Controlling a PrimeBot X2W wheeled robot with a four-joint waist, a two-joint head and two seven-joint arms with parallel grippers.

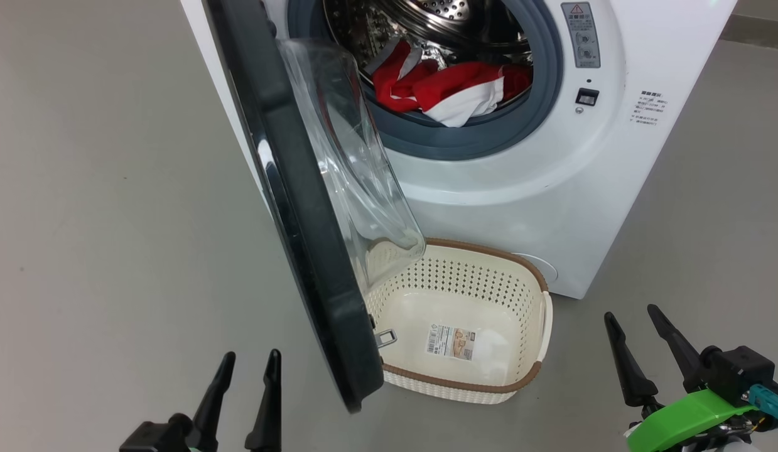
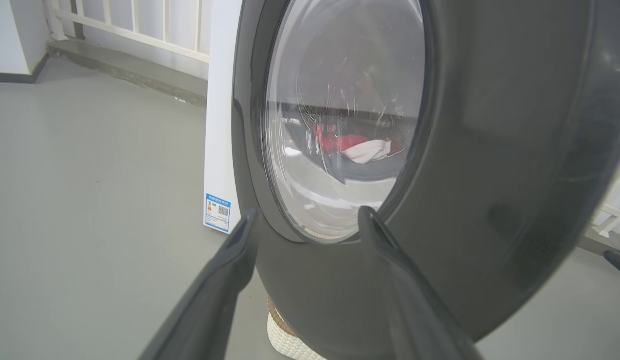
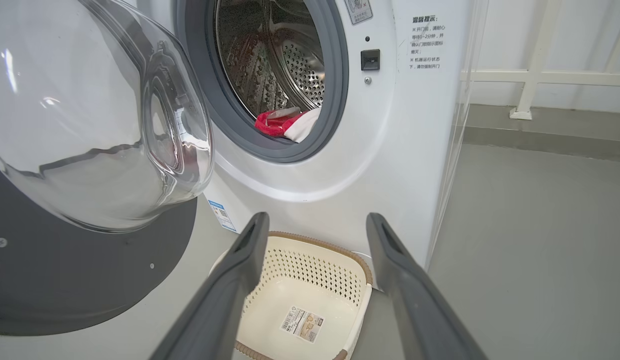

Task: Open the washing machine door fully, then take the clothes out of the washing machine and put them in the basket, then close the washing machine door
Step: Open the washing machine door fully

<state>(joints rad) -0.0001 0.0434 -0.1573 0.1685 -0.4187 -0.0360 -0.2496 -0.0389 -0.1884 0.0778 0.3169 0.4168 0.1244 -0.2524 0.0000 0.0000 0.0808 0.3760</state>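
The black-rimmed door [image 1: 294,207] with its bulging clear window stands half open; red-and-white clothes [image 1: 448,88] lie in the drum [image 1: 439,12]. Left tool [image 1: 251,353] and right tool [image 1: 630,311] gape, empty.

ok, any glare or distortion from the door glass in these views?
Head view: the washing machine door glass warps the basket wall behind it. Left wrist view: the clothes show hazy and dim through the window. Right wrist view: bright highlights on the glass bowl, drum sharp.
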